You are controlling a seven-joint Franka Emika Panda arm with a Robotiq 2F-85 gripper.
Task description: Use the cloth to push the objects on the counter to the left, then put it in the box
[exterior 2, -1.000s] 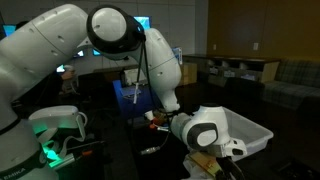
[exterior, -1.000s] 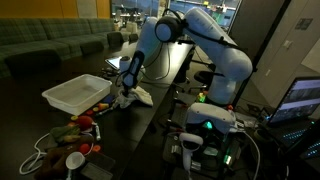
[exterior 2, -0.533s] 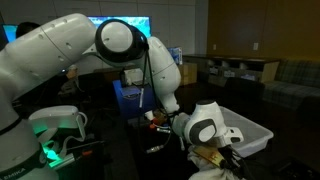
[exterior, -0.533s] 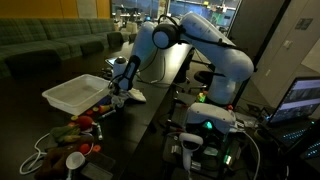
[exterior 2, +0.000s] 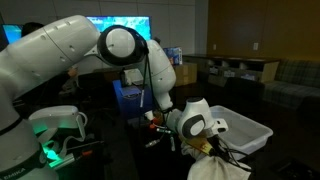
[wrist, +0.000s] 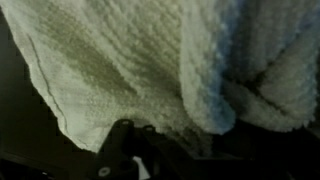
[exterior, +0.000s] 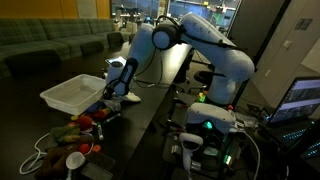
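My gripper [exterior: 119,90] is shut on the cream cloth [exterior: 131,98], which hangs below it just right of the white box [exterior: 70,96], low over the dark counter [exterior: 150,115]. In an exterior view the cloth [exterior 2: 216,166] dangles under the wrist, in front of the box [exterior 2: 252,136]. The wrist view is filled by the bunched cloth [wrist: 150,60], pinched at my gripper [wrist: 190,140]. The objects [exterior: 78,128], red, orange and green pieces with a white cup [exterior: 75,159] and a white cord [exterior: 40,152], lie near the counter's front end, below the box.
The arm's base [exterior: 215,120] with a green light stands right of the counter. A laptop screen [exterior: 300,100] glows at the far right. A sofa [exterior: 50,45] runs along the back. A blue bin [exterior 2: 130,98] sits behind the arm.
My gripper has carried the cloth leftwards along the counter, closer to the white box. The box has hardly moved, but the objects nearest the cloth have shifted.
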